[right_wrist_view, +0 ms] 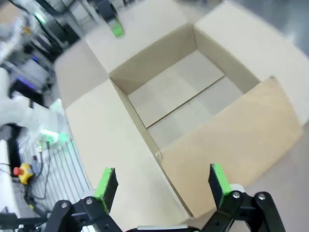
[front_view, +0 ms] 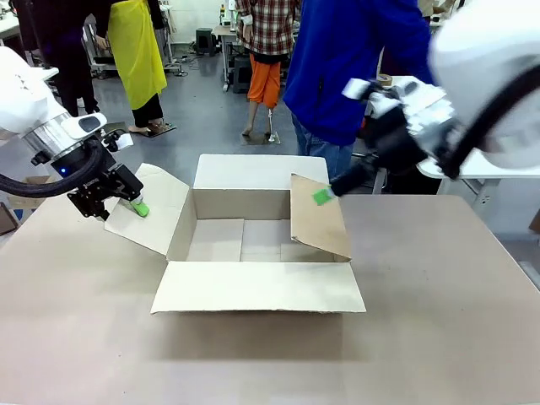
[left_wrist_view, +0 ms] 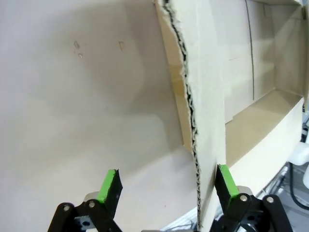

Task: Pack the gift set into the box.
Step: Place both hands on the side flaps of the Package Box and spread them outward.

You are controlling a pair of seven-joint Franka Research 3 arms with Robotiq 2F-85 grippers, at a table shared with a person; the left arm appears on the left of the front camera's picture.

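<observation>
Box (front_view: 261,291) sits open on the worktop (front_view: 439,337), between the two hands. Left hand (left_wrist_view: 166,186) is open wide, and the edge of the left flap (left_wrist_view: 207,121) stands between its fingers (left_wrist_view: 227,181), just beside one green pad. Right hand (right_wrist_view: 161,186) is open wide too. The right flap (right_wrist_view: 231,140) lies just in front of it, tilted up over the box. It is hard to tell if the pads touch the flaps. Past the right hand stands a person (front_view: 354,59) in blue.
</observation>
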